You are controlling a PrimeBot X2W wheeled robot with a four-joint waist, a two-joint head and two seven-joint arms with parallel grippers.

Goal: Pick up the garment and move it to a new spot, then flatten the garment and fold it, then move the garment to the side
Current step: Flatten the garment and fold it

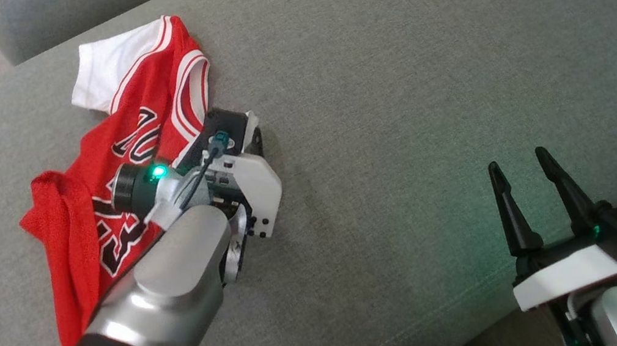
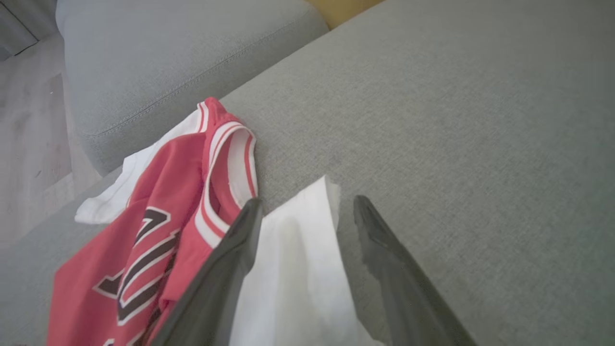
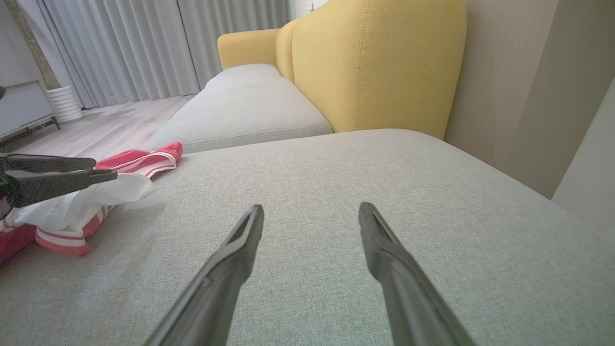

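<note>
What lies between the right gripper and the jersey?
Bare grey cushion in the head view, from the right gripper up to the left gripper at the edge of the jersey.

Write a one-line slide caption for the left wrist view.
Open left pincer over the white flap of a crumpled red-and-white jersey on a grey fabric cushion.

The silver left arm [image 1: 175, 268] lies across the red mesh basketball jersey with white trim [image 1: 145, 100]. It hides the jersey's near right part and much of the black-and-white lettering, which cannot be read. The left gripper [image 2: 307, 201] has its jaws hidden under its own wrist housing in the head view. In the left wrist view the jersey's white part runs off the bottom edge between the jaws; whether they touch it cannot be told. The right wrist view's left edge cuts off the jersey.
</note>
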